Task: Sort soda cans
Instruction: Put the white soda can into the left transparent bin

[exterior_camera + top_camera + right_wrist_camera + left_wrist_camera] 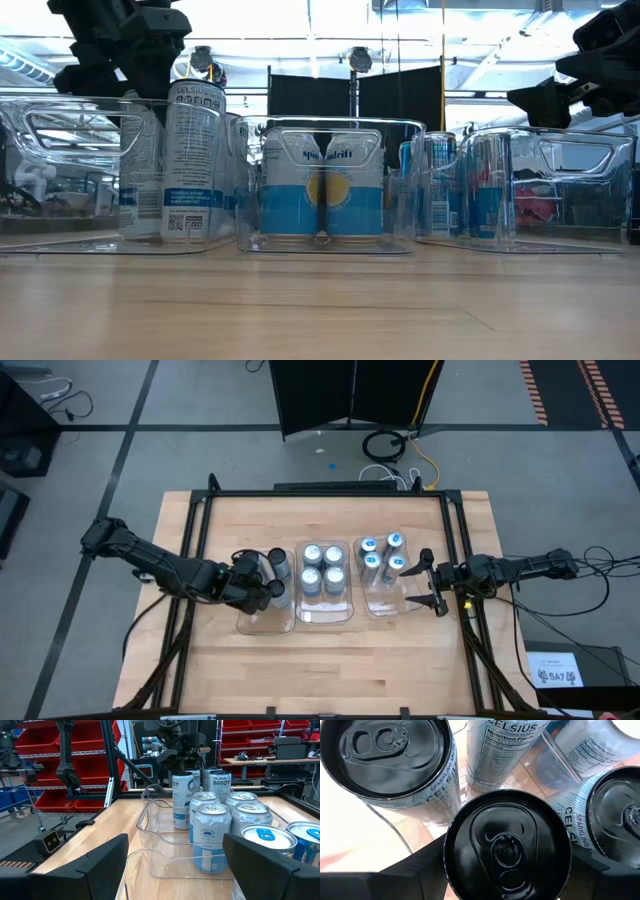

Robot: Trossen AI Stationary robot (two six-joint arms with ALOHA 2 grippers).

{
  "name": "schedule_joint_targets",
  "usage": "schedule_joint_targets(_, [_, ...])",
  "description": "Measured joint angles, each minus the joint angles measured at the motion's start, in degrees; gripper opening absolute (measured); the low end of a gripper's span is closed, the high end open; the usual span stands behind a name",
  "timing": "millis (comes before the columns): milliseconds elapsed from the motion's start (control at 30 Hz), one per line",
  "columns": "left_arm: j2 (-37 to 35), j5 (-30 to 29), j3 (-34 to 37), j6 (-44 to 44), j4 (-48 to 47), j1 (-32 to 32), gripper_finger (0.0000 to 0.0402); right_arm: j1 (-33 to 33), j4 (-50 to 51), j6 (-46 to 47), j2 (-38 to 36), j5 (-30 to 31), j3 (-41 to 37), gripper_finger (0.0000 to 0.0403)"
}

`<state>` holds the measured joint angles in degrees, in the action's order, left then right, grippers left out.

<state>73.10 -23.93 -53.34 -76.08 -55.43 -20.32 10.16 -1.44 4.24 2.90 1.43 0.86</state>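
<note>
Currently: placing step
Left pincer (262, 588): clenched on a dark-topped can (507, 847) — over the left tray (265, 622).
Right pincer (432, 582): released, waiting beside the right tray (385, 607).
Next: lower, let go — judged.

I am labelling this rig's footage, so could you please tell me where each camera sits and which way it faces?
High: overhead, straight down; both arms, three trays.
Low: table height, level through the trays; arms overhead.
Left wrist: above the left gripper, shut on a dark-topped can.
Right wrist: behind the open right gripper, facing the silver-topped cans.
All views share the cans.
</note>
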Motion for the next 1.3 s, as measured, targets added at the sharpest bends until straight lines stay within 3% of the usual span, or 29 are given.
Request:
schedule_joint_targets(133, [0.00, 0.31, -0.11, -0.19, -1.64, -0.02, 0.0298, 0.02, -0.01, 0.01, 0.00, 0.00, 0.00, 0.0318])
schedule_joint_targets(500, [0.07, 4.94, 0.05, -0.08, -3.47, -0.02, 0.0385, 0.00, -0.01, 0.01, 0.02, 0.00, 0.00, 0.0318])
schedule_joint_targets(967, [0.07, 5.01, -7.91, 3.48, -4.46, -0.02, 0.0389, 0.01, 0.01, -0.01, 0.02, 0.00, 0.00, 0.0318])
schedule_joint_targets(1300, [0.03, 3.12, -17.94, 3.05, -16.63, -0.56, 0.0389, 0.01, -0.01, 0.01, 0.02, 0.00, 0.00, 0.0318])
